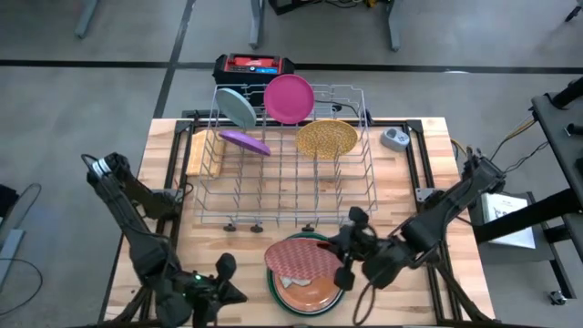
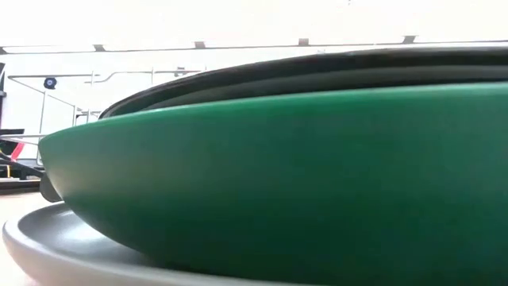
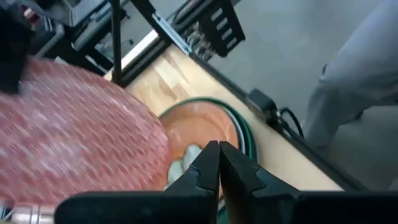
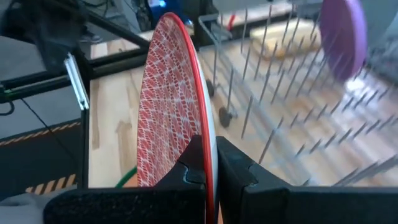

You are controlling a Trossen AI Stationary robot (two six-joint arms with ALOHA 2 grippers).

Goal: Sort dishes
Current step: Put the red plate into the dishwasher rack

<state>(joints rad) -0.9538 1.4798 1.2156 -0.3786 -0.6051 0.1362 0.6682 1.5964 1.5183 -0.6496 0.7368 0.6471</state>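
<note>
High view: angled down over the table (image 1: 228,251).
Low view: table-level, pressed against the green plate (image 2: 302,183).
Wrist views: close, both share the red patterned plate (image 4: 171,106).

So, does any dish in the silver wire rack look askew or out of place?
No. The purple round plate stands upright between the tines of the silver wire rack, like the pale blue plate, pink plate and yellow patterned plate. The right gripper holds a red patterned plate.
</note>
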